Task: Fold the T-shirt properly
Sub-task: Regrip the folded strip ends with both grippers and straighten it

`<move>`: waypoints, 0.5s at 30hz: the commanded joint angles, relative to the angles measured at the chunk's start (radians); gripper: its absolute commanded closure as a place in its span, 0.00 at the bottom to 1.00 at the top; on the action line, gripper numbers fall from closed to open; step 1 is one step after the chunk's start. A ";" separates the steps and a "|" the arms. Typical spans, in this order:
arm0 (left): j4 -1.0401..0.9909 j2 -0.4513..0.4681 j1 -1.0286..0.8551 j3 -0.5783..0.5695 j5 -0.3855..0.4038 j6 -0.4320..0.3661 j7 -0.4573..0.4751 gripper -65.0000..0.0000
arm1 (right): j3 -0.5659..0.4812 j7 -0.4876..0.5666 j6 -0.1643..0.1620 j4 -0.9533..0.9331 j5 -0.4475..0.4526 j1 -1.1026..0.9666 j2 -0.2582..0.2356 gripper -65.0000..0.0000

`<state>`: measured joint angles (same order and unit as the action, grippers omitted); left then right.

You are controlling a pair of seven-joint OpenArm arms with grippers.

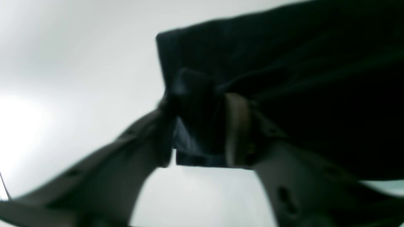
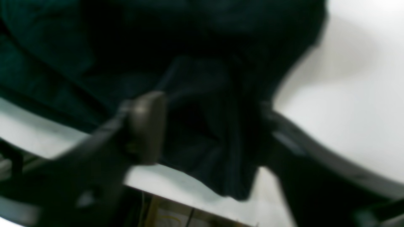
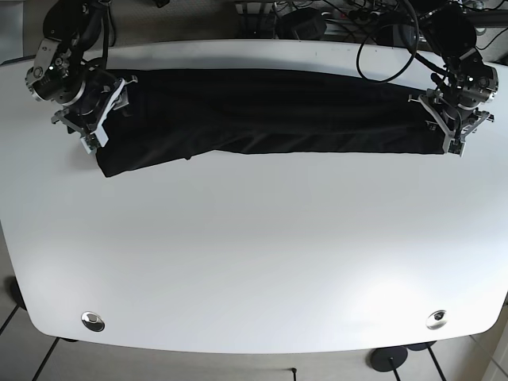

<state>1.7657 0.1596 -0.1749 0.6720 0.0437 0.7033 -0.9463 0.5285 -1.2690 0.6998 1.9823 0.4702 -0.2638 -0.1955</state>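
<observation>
Cloth of the dark T-shirt (image 1: 284,78) fills the left wrist view, its end between the left pincer's open fingers. Right wrist view: the right pincer (image 2: 211,126) is open over bunched fabric. Base view: the shirt stretches sideways along the white table's (image 3: 254,262) far edge, between both arms.

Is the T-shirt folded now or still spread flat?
Partly folded: the T-shirt is a long narrow band stretched between left gripper and right gripper, both open at its ends.
</observation>
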 commanded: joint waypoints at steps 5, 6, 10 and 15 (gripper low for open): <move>0.079 0.019 0.015 -0.001 0.023 -0.005 0.020 0.44 | 0.109 0.068 -0.002 -0.067 0.135 0.085 -0.017 0.26; 0.099 0.015 0.015 -0.002 0.025 -0.005 0.020 0.44 | 0.109 0.084 -0.002 -0.146 0.135 0.136 -0.017 0.26; 0.016 0.013 0.079 -0.002 0.022 -0.005 0.023 0.44 | 0.107 0.145 -0.002 -0.429 0.135 0.289 -0.026 0.26; -0.174 0.021 0.105 -0.001 0.022 -0.005 0.077 0.64 | 0.107 0.186 -0.002 -0.645 0.135 0.384 -0.042 0.33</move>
<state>1.5738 0.1619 -0.0830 0.6678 0.0544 0.7033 -0.8825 0.6331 -1.1023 0.6960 1.3231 0.5812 0.1020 -0.2192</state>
